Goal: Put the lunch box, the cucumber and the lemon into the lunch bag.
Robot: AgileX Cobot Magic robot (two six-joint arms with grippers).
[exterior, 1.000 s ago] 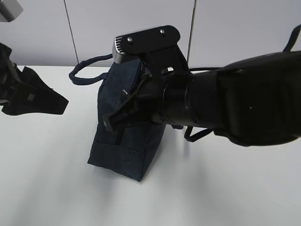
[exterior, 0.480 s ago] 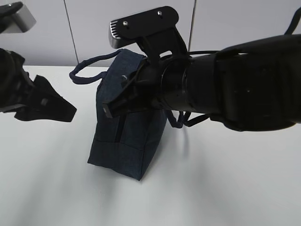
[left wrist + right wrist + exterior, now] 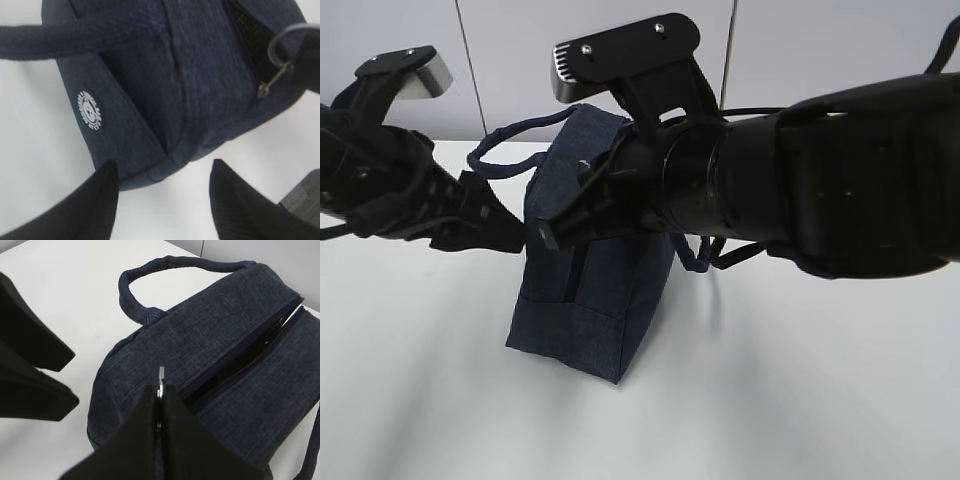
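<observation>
Pinched shut, the right gripper (image 3: 160,390) holds the silver zipper pull (image 3: 161,376) of the lunch bag (image 3: 590,290) between its closed fingers, right over the bag's top. Its arm crosses from the right and covers much of the bag in the exterior view.

Against the earlier frames, the left gripper (image 3: 162,197) has come in from the left edge and now sits right at the bag's left end, close enough that its tip looks to touch the fabric. Its jaws stand apart with nothing between them, facing the bag's end panel. The right arm has risen a little since a second ago.

The bag stands upright on the white table (image 3: 800,400), zipper partly open along the top, one loop handle (image 3: 500,150) arching toward the back left.

A small round white logo (image 3: 89,110) shows on the end panel; its lettering is too blurred to read.
</observation>
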